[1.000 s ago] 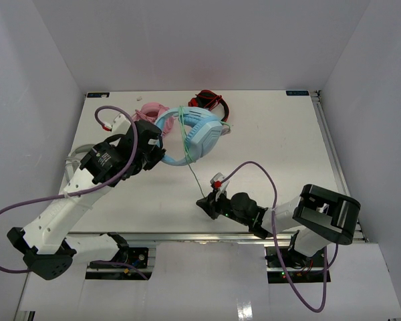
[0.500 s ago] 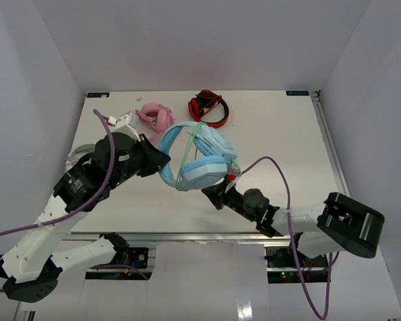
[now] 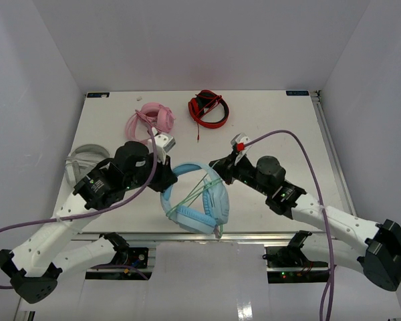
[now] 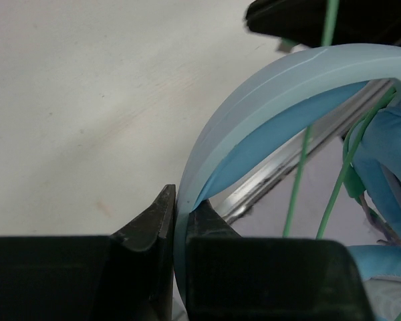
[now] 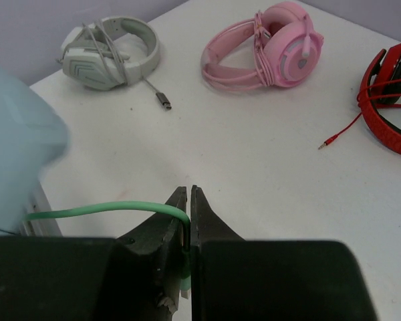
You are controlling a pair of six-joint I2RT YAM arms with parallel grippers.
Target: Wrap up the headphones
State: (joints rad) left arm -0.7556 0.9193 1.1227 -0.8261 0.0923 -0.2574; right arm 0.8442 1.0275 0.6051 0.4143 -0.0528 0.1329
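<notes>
Anchoring left gripper: pinching the headband, steadying the light blue headphones for winding.
Right gripper: nipping the pale green cable, guiding it for looping.

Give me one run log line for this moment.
left gripper: shut on headphones headband | right gripper: shut on green cable | status: cable strands cross headphones, wrap not finished

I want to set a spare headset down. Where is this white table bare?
Bare: the far right of the white table, between the red headset and the right edge. Crowded: the left, with the pink headset and the grey-white headset, and the near middle around the light blue headphones.
</notes>
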